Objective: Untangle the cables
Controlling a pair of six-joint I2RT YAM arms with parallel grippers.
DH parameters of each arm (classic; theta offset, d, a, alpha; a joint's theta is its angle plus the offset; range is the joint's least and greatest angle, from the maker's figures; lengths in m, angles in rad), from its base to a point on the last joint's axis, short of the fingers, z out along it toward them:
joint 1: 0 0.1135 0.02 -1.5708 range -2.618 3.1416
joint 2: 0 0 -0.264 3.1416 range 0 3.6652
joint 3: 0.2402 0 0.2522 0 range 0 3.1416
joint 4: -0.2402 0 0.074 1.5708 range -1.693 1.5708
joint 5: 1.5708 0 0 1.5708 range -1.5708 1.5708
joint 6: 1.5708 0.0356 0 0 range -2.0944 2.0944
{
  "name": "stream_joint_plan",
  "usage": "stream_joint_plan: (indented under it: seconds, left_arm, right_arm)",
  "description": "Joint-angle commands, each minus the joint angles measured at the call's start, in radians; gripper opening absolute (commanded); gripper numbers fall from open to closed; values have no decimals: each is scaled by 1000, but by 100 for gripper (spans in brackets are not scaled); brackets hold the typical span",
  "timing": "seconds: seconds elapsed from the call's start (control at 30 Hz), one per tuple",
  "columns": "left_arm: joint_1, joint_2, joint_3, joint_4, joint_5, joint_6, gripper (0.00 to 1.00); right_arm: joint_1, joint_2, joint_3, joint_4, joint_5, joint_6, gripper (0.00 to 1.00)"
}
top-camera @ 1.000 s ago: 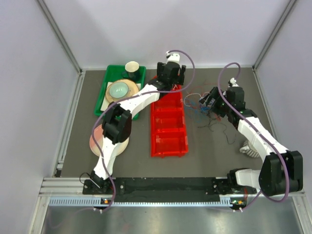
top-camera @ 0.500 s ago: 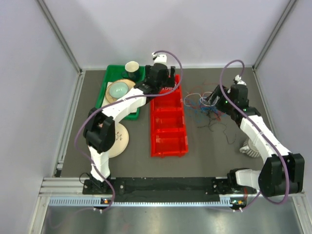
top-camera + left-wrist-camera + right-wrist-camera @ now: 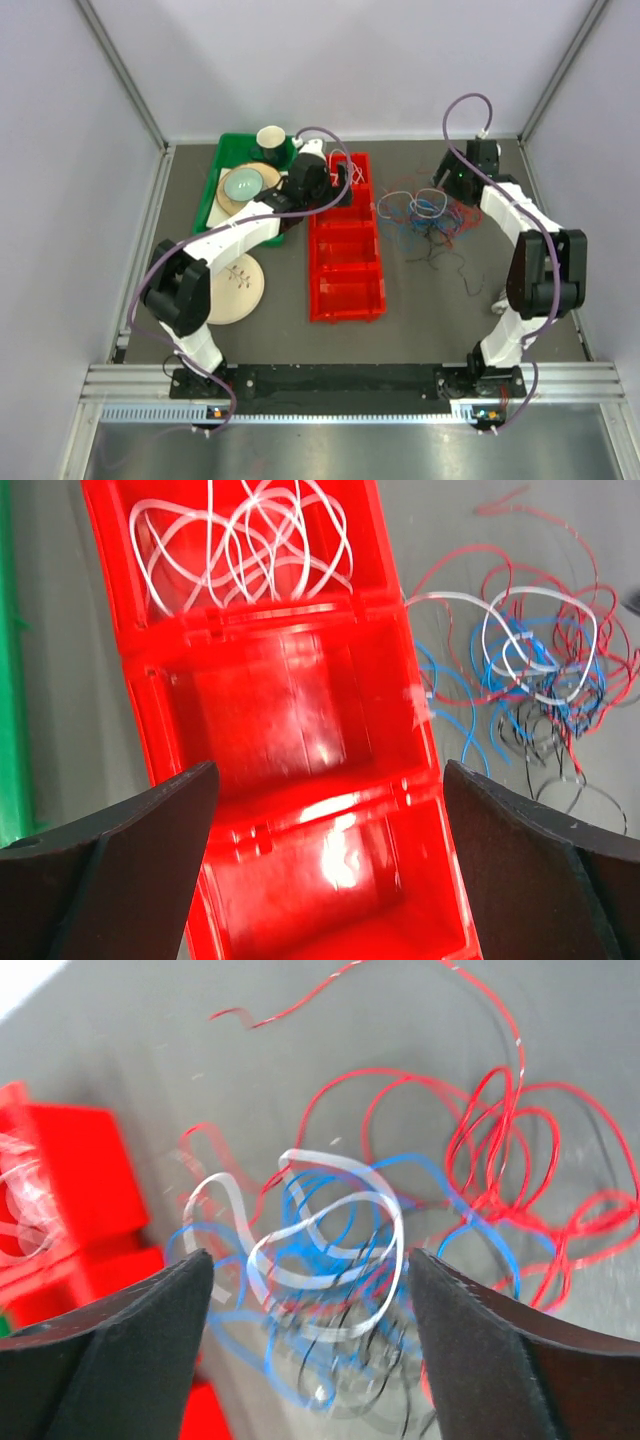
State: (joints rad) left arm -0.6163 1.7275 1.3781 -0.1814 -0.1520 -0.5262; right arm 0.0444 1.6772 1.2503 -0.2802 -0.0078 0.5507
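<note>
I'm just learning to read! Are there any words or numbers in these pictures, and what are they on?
No words, numbers or labels can be read anywhere.
The red bin, the green tray and the cables are plain colours with nothing written on them.
The plate has a small dark mark; it is too small to tell, but it looks like a drawing, not letters.

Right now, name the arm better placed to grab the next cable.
Right: the right gripper hangs open directly over the tangled cables, while the left gripper is over the red bin.
</note>
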Motion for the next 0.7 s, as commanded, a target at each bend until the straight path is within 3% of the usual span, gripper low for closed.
stream_joint_plan:
  seconds: [0.0,0.1,0.2,0.3,0.33,0.37,0.4,0.57,0.67]
  left_arm:
    - [-2,-86,-34,-4,37,-32,99]
    - [-3,-106,-57,-9,40,-35,99]
    - [-3,-124,-76,-6,49,-40,99]
    - [-3,-140,-82,-3,45,-41,99]
    - [-3,-144,-80,-6,42,-40,99]
    - [-3,-147,-80,-7,35,-37,99]
    - [-2,-146,-77,-9,37,-34,99]
    - [0,-131,-50,-21,28,-21,99]
    - [1,-115,-21,-16,35,-9,99]
  right_arm:
    - [-26,111,110,-27,31,-46,82]
    - [-28,183,147,-27,34,-51,82]
    - [-26,240,182,-27,31,-48,73]
    - [-28,219,181,-24,69,-37,44]
    - [-28,201,163,-22,80,-35,18]
    - [-28,147,149,-13,94,-32,4]
    - [-26,116,137,-13,133,-28,0]
    - [-26,-150,28,18,196,-46,0]
    - [-26,-372,38,4,146,-75,0]
